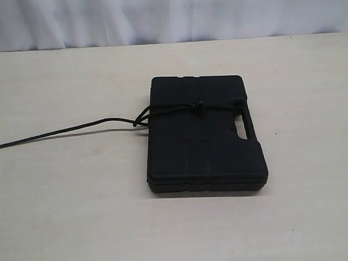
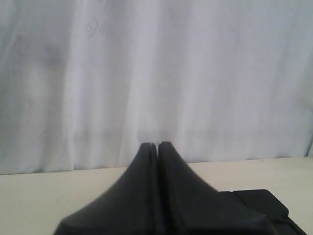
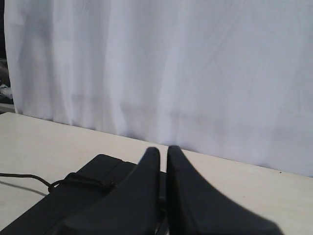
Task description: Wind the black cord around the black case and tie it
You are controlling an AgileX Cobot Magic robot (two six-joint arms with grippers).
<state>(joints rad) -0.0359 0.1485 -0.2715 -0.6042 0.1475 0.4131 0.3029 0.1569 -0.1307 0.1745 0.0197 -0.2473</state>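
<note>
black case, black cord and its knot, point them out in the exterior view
black case (image 1: 221,157), exterior view, lower top face
black cord (image 1: 58,132), exterior view, loose tail left of the case
knot (image 1: 199,108), exterior view, its middle, atop the case

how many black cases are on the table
1. The black case lies flat on the table, right of centre in the exterior view, with the black cord tied across its top. No other appears hidden.

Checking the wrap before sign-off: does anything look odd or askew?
The cord is knotted around the case near its far end, not its middle, and a long loose tail trails off across the table. Nothing looks damaged.
</note>
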